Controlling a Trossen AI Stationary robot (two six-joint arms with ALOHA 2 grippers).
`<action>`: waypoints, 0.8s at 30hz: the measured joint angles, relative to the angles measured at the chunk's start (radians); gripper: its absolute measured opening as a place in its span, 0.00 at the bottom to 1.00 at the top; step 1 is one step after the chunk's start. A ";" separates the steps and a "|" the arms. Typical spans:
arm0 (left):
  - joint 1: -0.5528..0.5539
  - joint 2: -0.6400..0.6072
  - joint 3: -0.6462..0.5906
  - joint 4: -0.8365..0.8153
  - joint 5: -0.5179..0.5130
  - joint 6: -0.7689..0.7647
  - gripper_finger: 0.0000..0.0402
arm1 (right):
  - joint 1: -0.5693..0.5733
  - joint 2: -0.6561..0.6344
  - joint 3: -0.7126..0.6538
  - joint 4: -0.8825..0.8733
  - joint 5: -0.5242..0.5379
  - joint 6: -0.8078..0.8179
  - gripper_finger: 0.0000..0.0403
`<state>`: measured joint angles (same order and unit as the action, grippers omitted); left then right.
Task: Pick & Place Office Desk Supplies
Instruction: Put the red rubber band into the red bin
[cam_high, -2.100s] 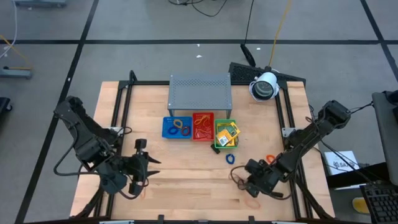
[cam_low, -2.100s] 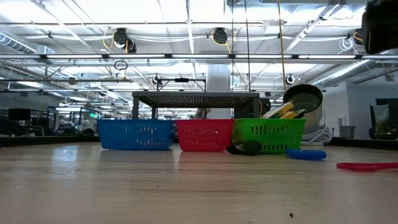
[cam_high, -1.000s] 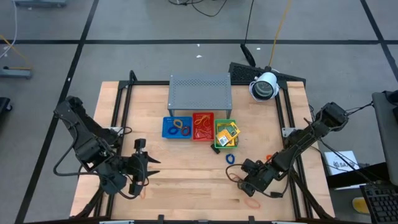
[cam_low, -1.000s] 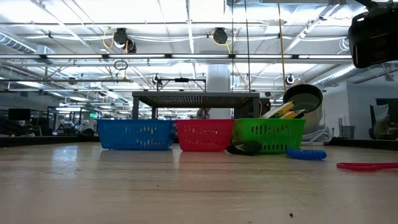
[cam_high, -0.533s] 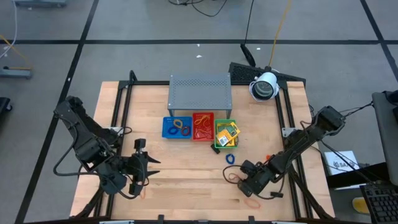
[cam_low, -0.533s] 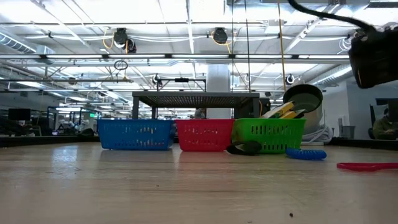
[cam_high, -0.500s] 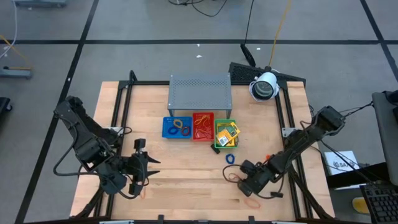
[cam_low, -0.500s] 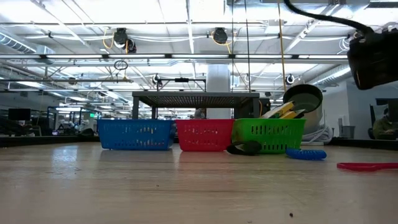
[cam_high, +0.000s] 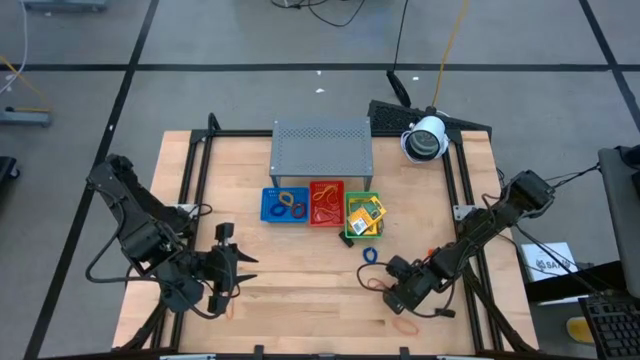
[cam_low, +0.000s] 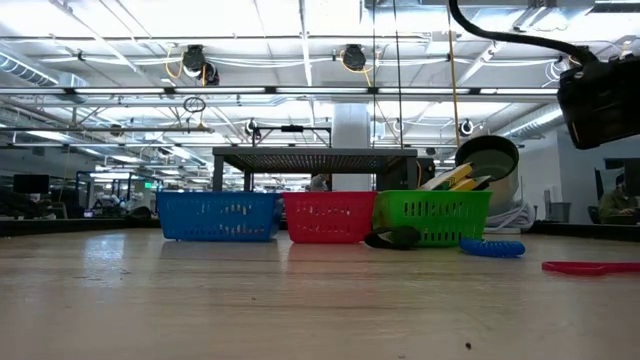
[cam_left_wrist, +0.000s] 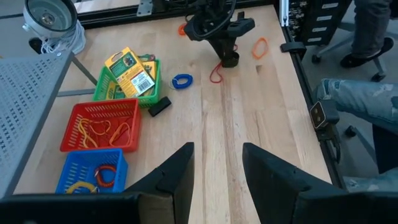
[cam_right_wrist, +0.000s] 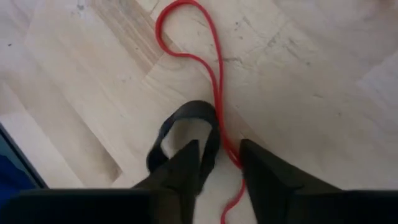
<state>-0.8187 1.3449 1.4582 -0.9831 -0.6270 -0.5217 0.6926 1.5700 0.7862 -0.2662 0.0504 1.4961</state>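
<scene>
Red rubber band (cam_right_wrist: 208, 74) lies on the bare wood at the near right of the table, directly under the right gripper (cam_right_wrist: 219, 160). Its strand runs into the narrow gap between the two dark fingers (cam_right_wrist: 264, 165), which stand close together on either side of it with their tips at the wood; whether they already pinch it I cannot tell. A black loop (cam_right_wrist: 183, 134) lies against the band beside one finger. Nearby, an orange band (cam_high: 405, 325) rests closer to the table's front edge, and another orange piece (cam_left_wrist: 182, 28) lies toward the right rail. The left gripper (cam_high: 222, 268) waits high over the near left of the table, fingers partly spread and holding nothing.

Farther in, a blue ring (cam_high: 370, 255) and a small black piece (cam_left_wrist: 159, 106) lie loose just in front of the green tray (cam_high: 348, 232).

Sorting looks well begun but unfinished: the green tray holds yellow-and-green packets (cam_high: 366, 213), the red tray (cam_high: 326, 187) holds orange bands, and the blue tray (cam_high: 267, 203) holds coloured rings. Behind them stands the grey perforated shelf (cam_high: 322, 144). By my count about seven loose items remain.
</scene>
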 joint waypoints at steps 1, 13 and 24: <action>0.000 0.000 0.000 0.000 0.000 -0.005 0.36 | 0.000 0.000 0.000 -0.001 -0.001 0.006 0.24; 0.000 0.000 0.000 0.000 0.000 -0.008 0.36 | -0.021 -0.088 -0.002 0.026 -0.004 -0.052 0.01; 0.000 0.000 0.000 0.000 0.000 -0.008 0.36 | -0.082 -0.309 -0.002 0.032 0.077 -0.282 0.00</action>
<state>-0.8188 1.3449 1.4582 -0.9833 -0.6270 -0.5293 0.6106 1.2605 0.7845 -0.2343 0.1277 1.2144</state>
